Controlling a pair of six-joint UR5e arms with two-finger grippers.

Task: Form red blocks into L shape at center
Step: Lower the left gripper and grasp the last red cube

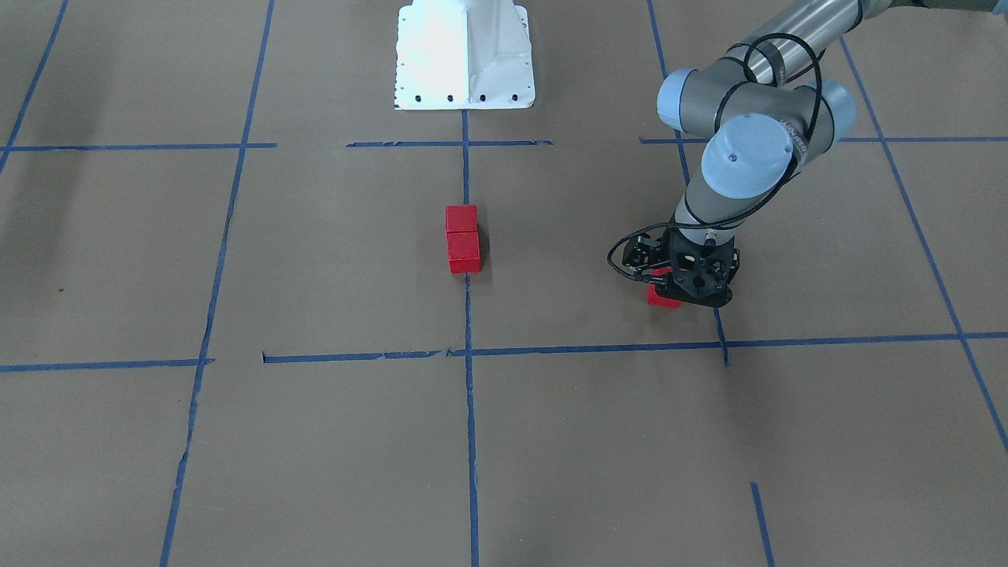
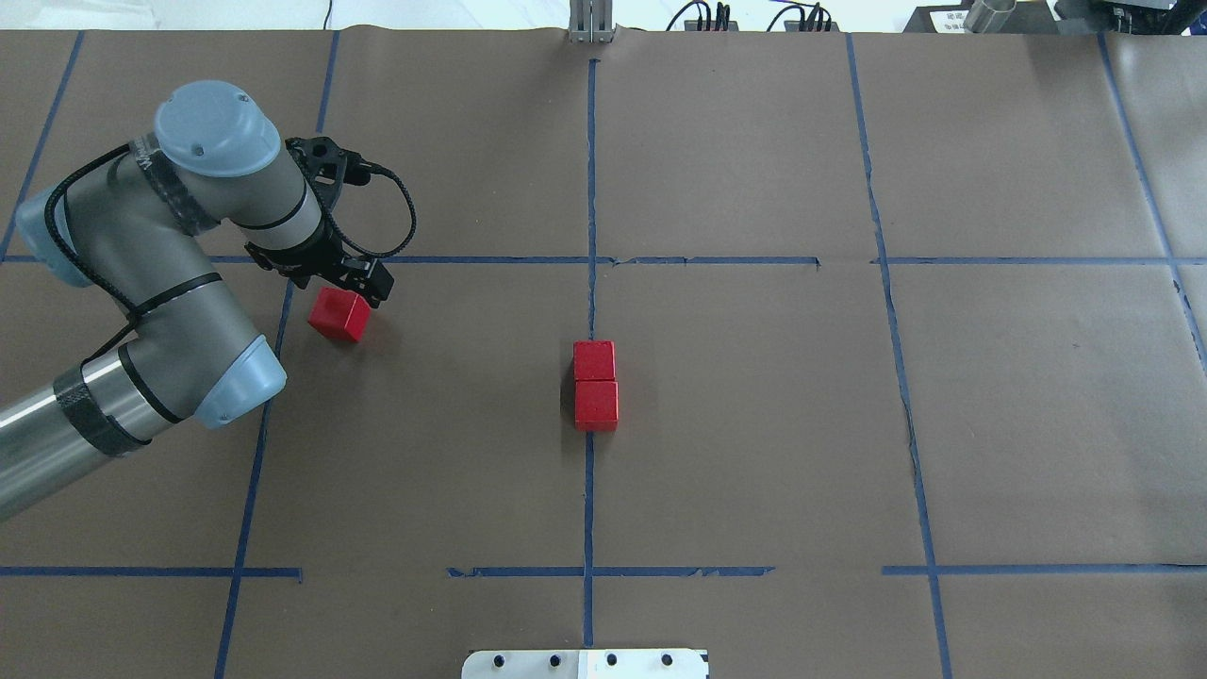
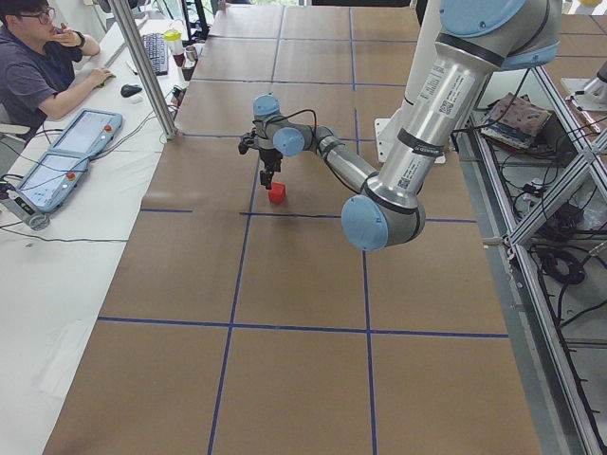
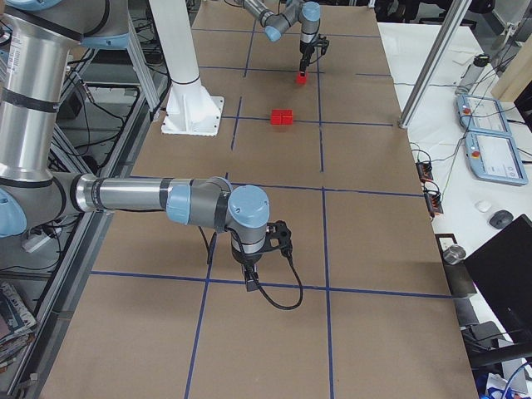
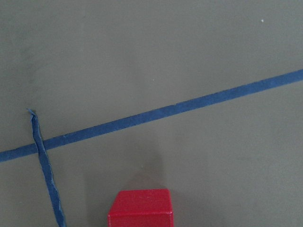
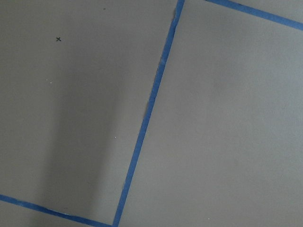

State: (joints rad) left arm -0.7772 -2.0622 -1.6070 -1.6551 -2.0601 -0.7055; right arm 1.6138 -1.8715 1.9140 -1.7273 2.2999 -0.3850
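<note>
Three small bright-red cubes with plain matte faces. Two of them form a pair [image 2: 595, 382] in the middle of the center [image 2: 735, 415], the blue-taped cell. They touch face to face, in a row on the cell's lengthwise tape line [image 2: 588, 490].

The third block [image 2: 339, 314] is well apart from the pair, just inside the center's far corner on the robot's left, and turned a little askew to the tape.

The left gripper [image 2: 358, 281] points down right over this block, its black fingertips at the block's top edge. From the front its body hides most of the cube. The left wrist view shows only the block's top at the lower edge, with no fingers in sight, but the jaws do not grip it; how far apart they stand cannot be told.

The right gripper [image 4: 249, 281] hangs low, well outside the center on the robot's right — clenched or released, I cannot tell.
</note>
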